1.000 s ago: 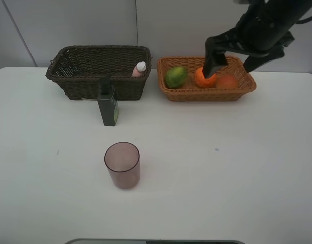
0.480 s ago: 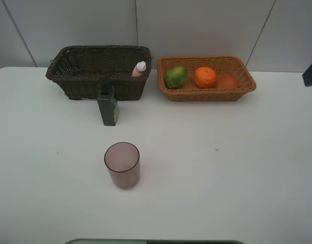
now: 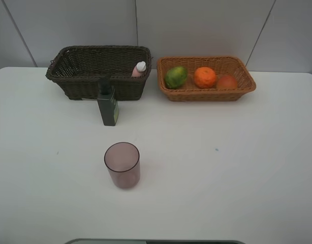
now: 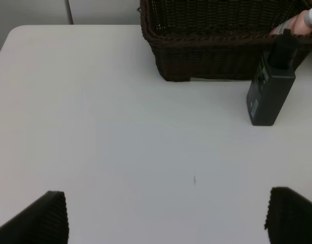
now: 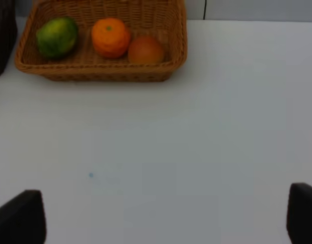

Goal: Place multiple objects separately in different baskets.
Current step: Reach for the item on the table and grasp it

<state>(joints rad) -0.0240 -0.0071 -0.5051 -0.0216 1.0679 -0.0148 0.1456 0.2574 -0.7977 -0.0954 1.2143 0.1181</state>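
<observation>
White table (image 3: 237,168) | left jaws wide, hovering | right jaws wide, hovering

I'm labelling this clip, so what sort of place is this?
Probably a lab or test bench rather than a home: a plain white table against a blank panelled wall, with a dark brown basket and a tan basket set out like props.

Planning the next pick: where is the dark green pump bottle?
In the exterior high view the dark green pump bottle stands upright on the table, left of centre, just in front of the dark brown basket.
</observation>
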